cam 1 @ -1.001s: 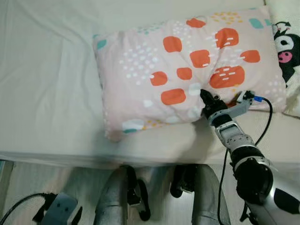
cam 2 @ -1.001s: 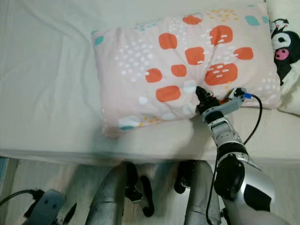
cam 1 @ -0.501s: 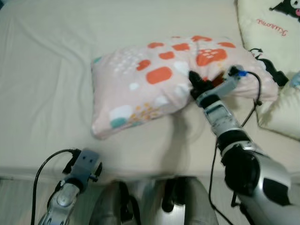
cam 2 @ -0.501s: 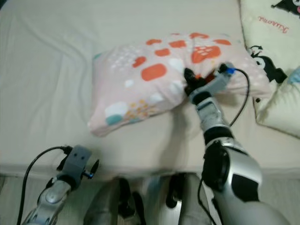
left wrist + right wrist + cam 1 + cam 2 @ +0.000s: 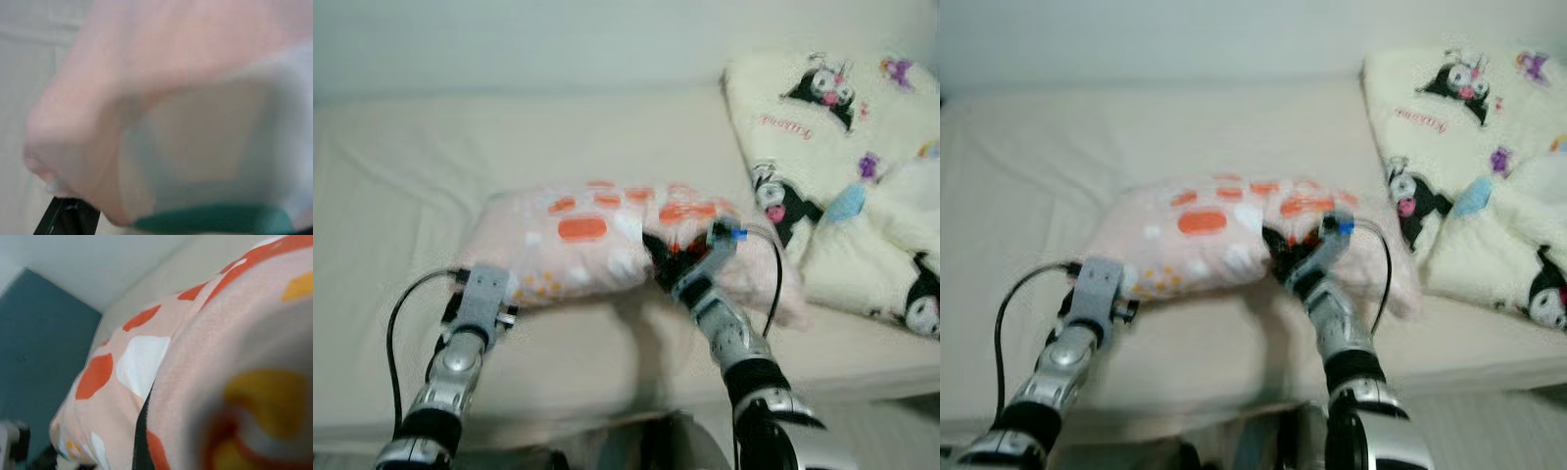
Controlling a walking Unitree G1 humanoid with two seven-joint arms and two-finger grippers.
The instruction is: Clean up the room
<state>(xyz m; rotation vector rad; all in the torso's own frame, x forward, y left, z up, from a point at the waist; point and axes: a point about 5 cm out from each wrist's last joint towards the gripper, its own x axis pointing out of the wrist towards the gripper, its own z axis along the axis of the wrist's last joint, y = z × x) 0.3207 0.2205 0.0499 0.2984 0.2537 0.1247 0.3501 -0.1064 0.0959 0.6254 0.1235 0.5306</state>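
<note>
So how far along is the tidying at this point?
Done: nothing visibly put away yet. In hand: the right gripper pinches the pink pillow, lifted off the bed; the left gripper is at its near corner. Left: placing it, perhaps by the cartoon bedding.

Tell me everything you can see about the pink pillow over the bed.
The pink pillow is soft, plump fabric printed with orange blocks, white patches and dots, plus small teal and yellow marks. It is held up lengthwise over the cream bed, folding at the middle of its front edge, where the right claw pinches the fabric. The left claw is at its front left corner. Its right end is next to a cream cartoon-print blanket.
</note>
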